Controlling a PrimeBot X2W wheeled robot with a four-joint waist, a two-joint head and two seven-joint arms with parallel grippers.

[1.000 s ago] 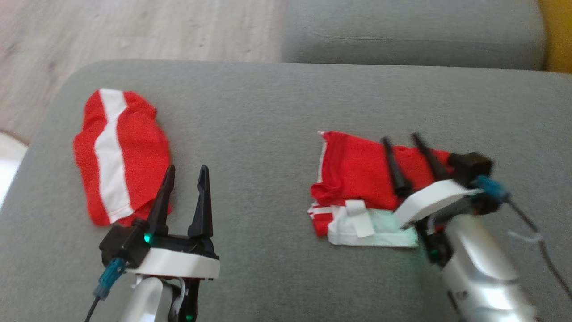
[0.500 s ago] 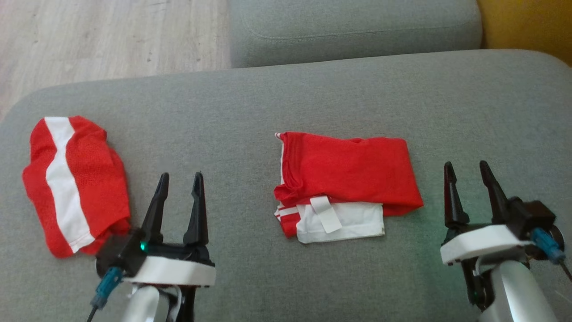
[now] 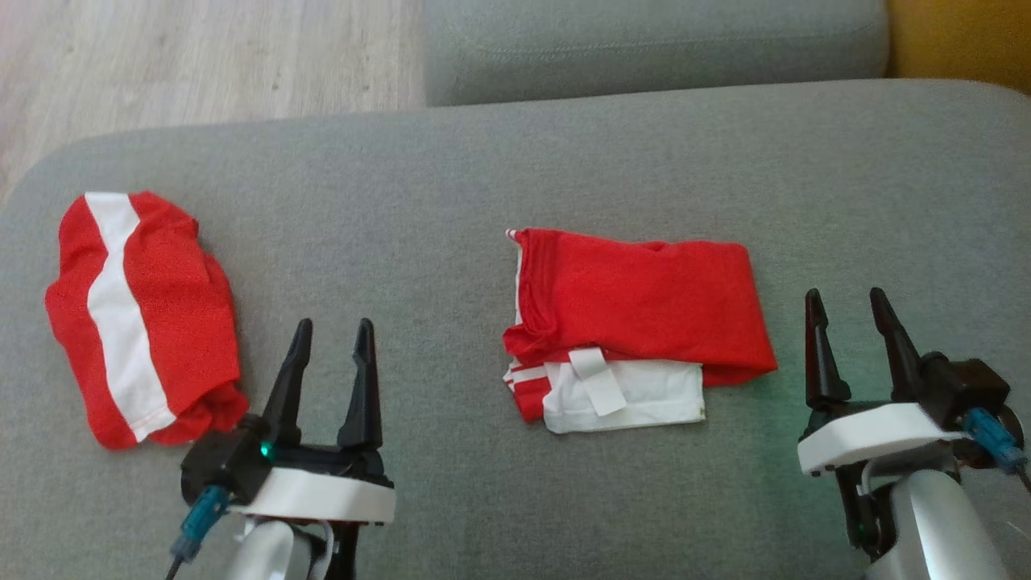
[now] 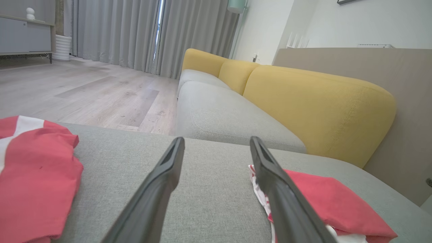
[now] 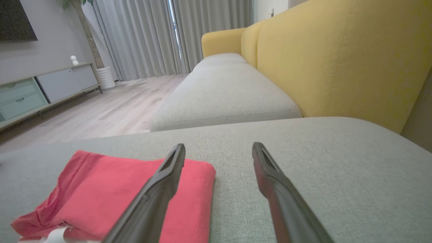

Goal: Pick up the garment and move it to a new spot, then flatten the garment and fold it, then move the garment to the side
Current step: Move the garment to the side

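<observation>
A folded red and white garment [image 3: 636, 314] lies in the middle of the grey cushion [image 3: 451, 201]; it also shows at the right of the left wrist view [image 4: 334, 202] and the lower left of the right wrist view [image 5: 114, 195]. My right gripper [image 3: 846, 302] hovers open just right of it, touching nothing. My left gripper [image 3: 333, 330] is open over bare cushion, between that garment and a second red garment with a white stripe [image 3: 137, 314], which lies crumpled at the far left [image 4: 33, 168].
The cushion's rounded far edge drops to a wooden floor [image 3: 201, 56] at the upper left. Another grey seat [image 3: 652, 40] and yellow backrests [image 4: 314, 104] lie beyond. Bare cushion stretches right of the folded garment.
My right gripper has drawn back off the folded garment to its right side and stands free. The head camera has shifted, moving the whole picture. The left gripper has held its place.
</observation>
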